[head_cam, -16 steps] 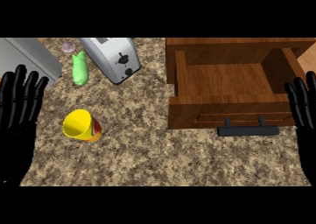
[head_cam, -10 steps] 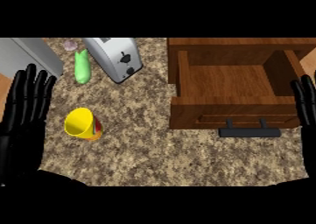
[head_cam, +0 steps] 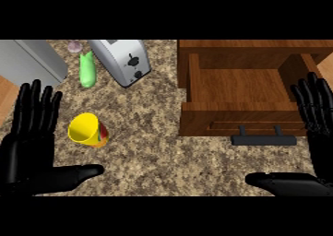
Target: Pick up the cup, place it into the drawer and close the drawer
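Note:
A yellow cup (head_cam: 87, 130) stands upright on the speckled counter, its mouth facing up. My left hand (head_cam: 29, 138) is open just left of the cup, fingers straight and thumb stretched out below it, not touching. The wooden drawer (head_cam: 247, 117) stands pulled open at the right, empty inside, with a black handle (head_cam: 263, 139) on its front. My right hand (head_cam: 322, 129) is open at the right edge beside the drawer's right wall, with its thumb reaching in along the bottom.
A silver toaster (head_cam: 124, 61) stands at the back, with a green bottle-like object (head_cam: 87, 71) lying to its left. A grey box (head_cam: 26, 62) fills the back left corner. Bare counter (head_cam: 162, 161) stretches between my hands.
Both hands have moved inward and up into view, thumbs now showing. The left hand has come closer to the cup. Cup and drawer are unmoved.

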